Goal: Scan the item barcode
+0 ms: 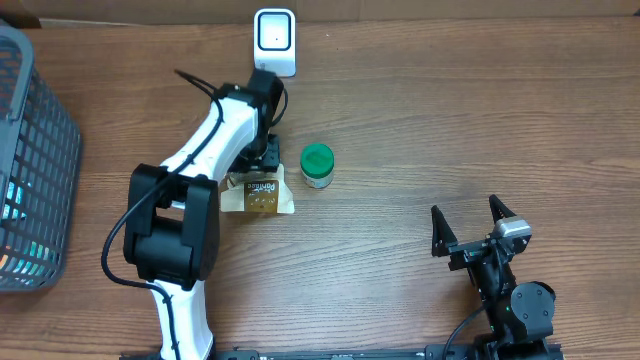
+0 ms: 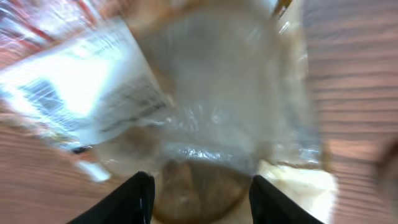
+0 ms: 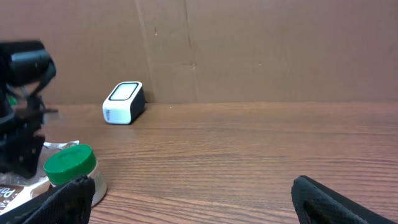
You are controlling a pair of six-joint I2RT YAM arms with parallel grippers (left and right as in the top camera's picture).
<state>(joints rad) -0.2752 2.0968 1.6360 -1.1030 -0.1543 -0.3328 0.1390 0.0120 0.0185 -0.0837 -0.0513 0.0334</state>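
Observation:
A clear packet of brown biscuits (image 1: 258, 194) lies on the wooden table, just left of a small jar with a green lid (image 1: 318, 165). My left gripper (image 1: 263, 158) points down at the packet's far end. In the left wrist view its fingers (image 2: 202, 182) stand apart on either side of a brown biscuit inside the wrapper (image 2: 205, 124), open. A white label (image 2: 93, 93) on the packet is too blurred to read. The white scanner (image 1: 274, 40) stands at the table's back edge. My right gripper (image 1: 473, 215) rests open at the front right, holding nothing.
A grey wire basket (image 1: 30, 160) with some goods inside stands at the left edge. In the right wrist view the scanner (image 3: 123, 102) sits before a cardboard wall, and the green-lidded jar (image 3: 69, 171) is beside my left finger.

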